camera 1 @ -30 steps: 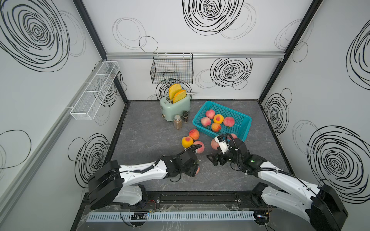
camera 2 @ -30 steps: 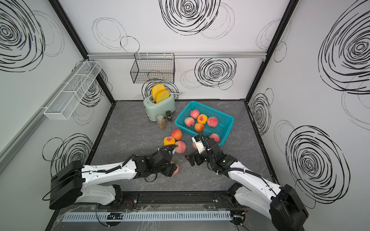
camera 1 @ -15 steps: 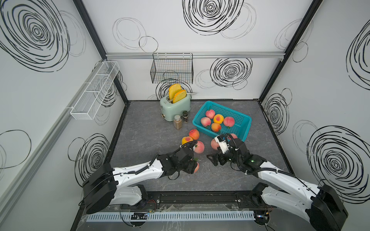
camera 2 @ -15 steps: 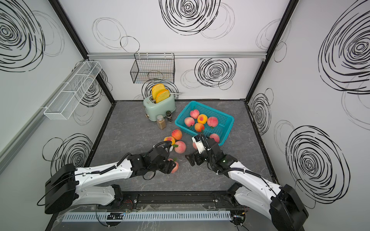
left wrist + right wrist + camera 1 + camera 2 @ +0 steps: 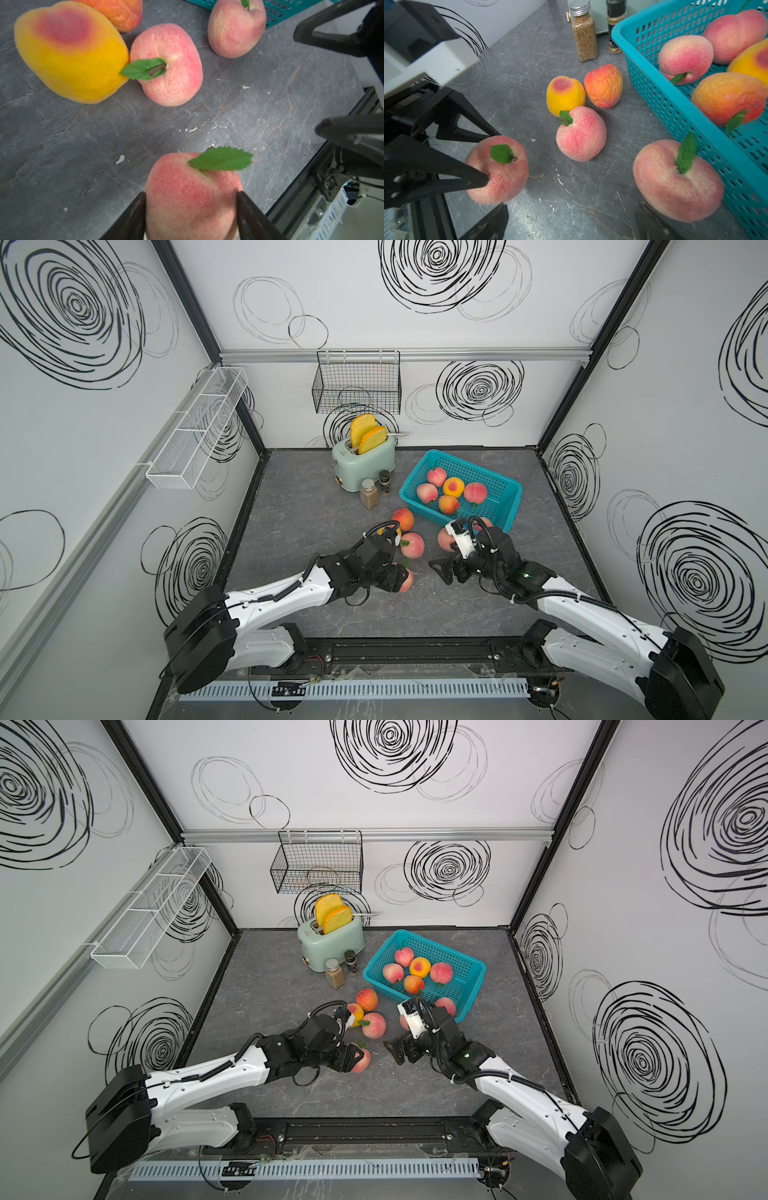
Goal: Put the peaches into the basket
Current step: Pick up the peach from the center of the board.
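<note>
Looking down on a grey tabletop. At about 7 o'clock from its middle, the left tool is clenched on a leafed pink peach, with fingers pressed to two opposite sides. We cannot tell whether the fruit sits on the tabletop or just off it.

At 12 o'clock from that fruit lies a loose cluster: a yellow peach touching a second pink peach, and a wrinkled orange peach behind them.

At 3 o'clock from the gripped fruit, the right tool hangs released and empty, jaws wide. A large pink peach lies just beside the wall of the teal basket. The basket sits at 1 o'clock and holds six peaches.

We judge these risks:
- The fingers pinch a round, soft fruit low on its sides, so it could squirt free on the lift.
- The straight path to the basket crosses the cluster and the right arm, so a low carry could scatter fruit or bump the arms.
- A release onto the six peaches there could send the fruit bouncing over the rim.
</note>
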Controlling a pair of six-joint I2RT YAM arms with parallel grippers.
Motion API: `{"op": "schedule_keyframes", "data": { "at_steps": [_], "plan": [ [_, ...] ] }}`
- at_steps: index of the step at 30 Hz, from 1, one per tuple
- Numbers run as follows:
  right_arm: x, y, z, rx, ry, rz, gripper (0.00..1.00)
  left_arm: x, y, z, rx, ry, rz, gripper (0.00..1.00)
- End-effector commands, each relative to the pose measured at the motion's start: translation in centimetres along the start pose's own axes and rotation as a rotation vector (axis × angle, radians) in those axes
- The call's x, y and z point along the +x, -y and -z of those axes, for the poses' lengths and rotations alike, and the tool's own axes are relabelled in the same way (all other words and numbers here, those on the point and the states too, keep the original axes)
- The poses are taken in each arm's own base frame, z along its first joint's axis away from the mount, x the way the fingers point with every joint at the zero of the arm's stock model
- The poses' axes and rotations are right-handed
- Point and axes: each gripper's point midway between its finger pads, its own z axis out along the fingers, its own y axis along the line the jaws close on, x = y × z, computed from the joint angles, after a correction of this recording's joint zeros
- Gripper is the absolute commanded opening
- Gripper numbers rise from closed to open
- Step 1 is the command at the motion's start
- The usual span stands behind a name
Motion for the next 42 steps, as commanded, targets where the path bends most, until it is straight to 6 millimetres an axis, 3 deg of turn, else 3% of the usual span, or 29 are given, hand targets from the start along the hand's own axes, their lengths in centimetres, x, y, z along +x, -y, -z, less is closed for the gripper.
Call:
{"op": "schedule_keyframes", "data": {
  "at_steps": [1,22,30,42],
  "plan": [
    [-2.3,-1.2,0.5,-0.049,0.067,0.051,0.99,-2.8,1.6,1.2,0.094,0.07,-0.001,0.61],
    [-4.0,-5.6,0.4,-0.252,0.121,0.14,0.99,-8.2,1.7,4.3,0.304,0.181,0.109,0.62],
    [-4.7,-6.7,-0.5,-0.28,0.134,0.136,0.99,-10.1,3.0,5.2,0.357,0.218,0.1,0.62],
    [-6.5,-7.2,-1.6,-0.29,0.17,0.127,0.99,-10.4,4.7,5.7,0.405,0.214,0.074,0.63]
  ]
}}
